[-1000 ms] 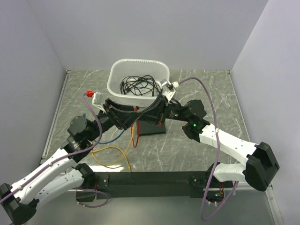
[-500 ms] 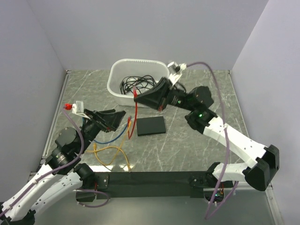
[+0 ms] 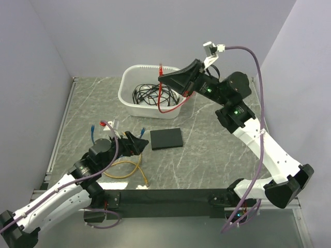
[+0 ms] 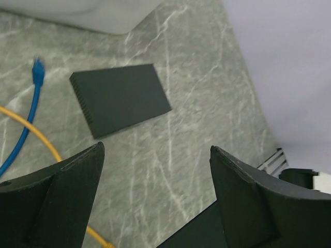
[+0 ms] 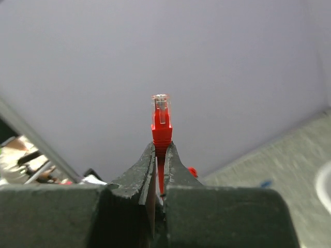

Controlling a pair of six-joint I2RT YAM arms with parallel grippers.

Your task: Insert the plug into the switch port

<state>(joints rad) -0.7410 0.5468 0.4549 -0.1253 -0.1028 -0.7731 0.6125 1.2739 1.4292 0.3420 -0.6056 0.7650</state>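
Two arms split the job, by the look of it. The right gripper (image 5: 160, 155) is pressed together on the plug (image 5: 161, 116), pinching its red boot so the clear connector tip stands free beyond the fingertips (a sensible hold, since the tip is what must enter a port). Its red cable (image 3: 164, 106) hangs in a loop toward the white tub (image 3: 126, 85), which sits beyond the switch (image 3: 166, 139). That arm is reared up high and held above the table, in front of the tub. Its wrist is turned so the plug points upward rather than down at the ports. I judge it must swing down and re-aim before any insertion.

The left gripper (image 3: 142, 140) sits low, just left of the switch, jaws spread wide with nothing between them. Its arm reaches low across the table (image 3: 217, 144) and aims at the box, probably to brace it. The switch lies flat and untouched, with a blue cable (image 4: 28, 121) and a yellow cable (image 3: 126, 166) loose on its left.
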